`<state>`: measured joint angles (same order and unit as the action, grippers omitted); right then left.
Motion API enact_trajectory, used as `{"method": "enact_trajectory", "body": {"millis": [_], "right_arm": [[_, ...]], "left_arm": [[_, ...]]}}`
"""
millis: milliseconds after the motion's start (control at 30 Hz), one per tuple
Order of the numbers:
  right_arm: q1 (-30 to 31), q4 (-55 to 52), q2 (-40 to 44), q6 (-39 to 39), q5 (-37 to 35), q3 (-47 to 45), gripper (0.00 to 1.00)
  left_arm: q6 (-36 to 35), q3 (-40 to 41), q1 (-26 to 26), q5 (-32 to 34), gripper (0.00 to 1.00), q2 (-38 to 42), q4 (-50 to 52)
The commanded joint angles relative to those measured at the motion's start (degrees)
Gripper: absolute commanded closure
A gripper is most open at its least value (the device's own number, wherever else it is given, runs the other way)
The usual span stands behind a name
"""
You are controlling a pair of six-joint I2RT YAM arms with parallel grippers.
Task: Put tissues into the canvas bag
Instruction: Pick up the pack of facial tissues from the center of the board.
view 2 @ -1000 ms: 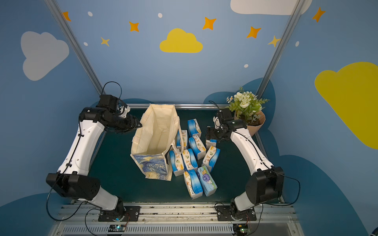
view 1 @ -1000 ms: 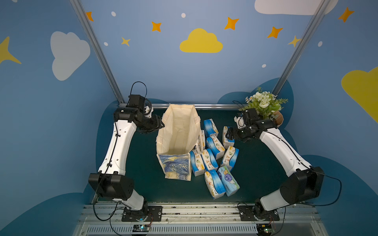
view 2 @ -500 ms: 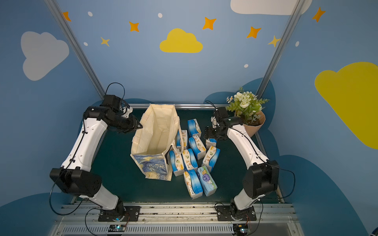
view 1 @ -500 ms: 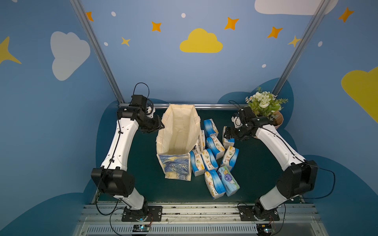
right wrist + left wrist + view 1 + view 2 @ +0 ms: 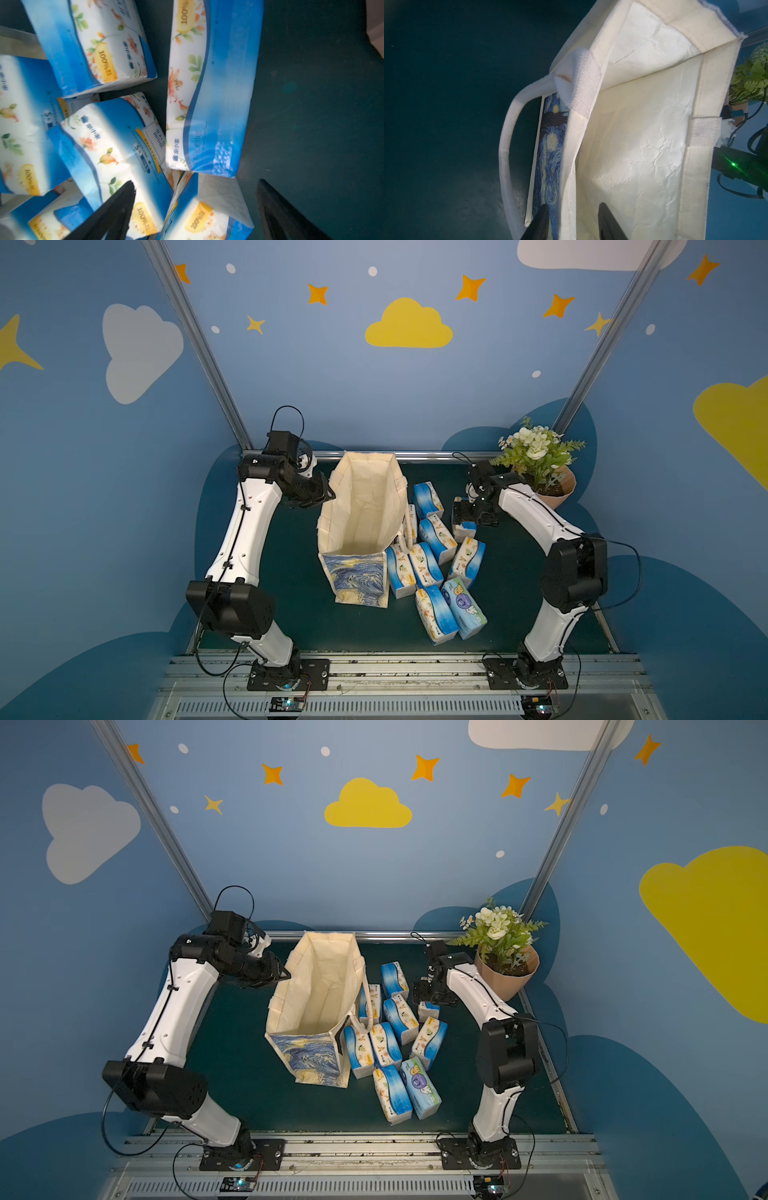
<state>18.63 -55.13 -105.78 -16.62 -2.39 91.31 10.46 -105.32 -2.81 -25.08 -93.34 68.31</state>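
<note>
- Zero tissues [image 5: 432, 531] in bag [image 5: 361, 506], far as we see; all lie right of it.
- Left gripper [image 5: 573, 207] straddles bag rim, unclamped.
- Right gripper [image 5: 196, 181] open over them.

Looks like a robot lab booth: cartoon cloud-and-star wall panels [image 5: 374, 398], aluminium frame posts [image 5: 203, 352], white arms [image 5: 245, 531] bolted onto a slotted rail [image 5: 395, 668].

I moved the left gripper [image 5: 573, 207] astride the canvas bag [image 5: 361, 506] rim and narrowed its jaws. The right gripper [image 5: 196, 182] advanced over the tissues [image 5: 207, 93].
</note>
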Motion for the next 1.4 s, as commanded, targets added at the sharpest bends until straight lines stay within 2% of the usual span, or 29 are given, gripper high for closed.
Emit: {"method": "enact_trajectory", "body": {"millis": [0, 267, 500, 733, 900, 1000, 1133, 1267, 1367], "right_arm": [[0.4, 0.5, -1.6, -0.4, -3.1, 2.4, 0.09], [0.3, -0.5, -9.0, 0.1, -5.2, 7.8, 0.09], [0.2, -0.1, -11.2, -1.0, -7.2, 8.7, 0.14], [0.1, 0.4, -12.1, -1.6, -7.0, 8.5, 0.35], [0.0, 1.3, -11.7, -1.2, -6.3, 7.7, 0.61], [0.0, 1.3, -10.0, -1.2, -6.7, 7.1, 0.69], [0.0, 3.3, -2.9, -0.5, -8.6, 5.3, 0.70], [0.2, 3.8, 5.0, 2.1, -8.2, 7.1, 0.70], [0.5, 3.8, 10.0, 3.6, -6.7, 10.0, 0.70]], "left_arm": [[-0.7, -1.2, -0.2, -0.8, 0.59, -0.4, -0.5], [-0.5, -0.9, -0.7, -0.8, 0.63, -0.8, -0.7], [-0.8, 0.1, -1.4, 0.3, 0.57, -0.1, -2.5], [-1.2, 0.4, -1.9, 0.4, 0.60, -0.6, -2.8], [-1.1, 0.2, -1.9, 0.6, 0.61, -1.1, -2.7], [-1.0, 0.2, -1.9, 0.7, 0.61, -1.4, -2.7], [-1.1, 0.0, -1.9, 1.6, 0.62, -1.4, -2.5], [-1.0, -0.1, -1.8, 2.2, 0.74, -1.4, -2.2], [-1.1, 0.1, -1.8, 2.5, 0.78, -1.5, -2.0]]}}
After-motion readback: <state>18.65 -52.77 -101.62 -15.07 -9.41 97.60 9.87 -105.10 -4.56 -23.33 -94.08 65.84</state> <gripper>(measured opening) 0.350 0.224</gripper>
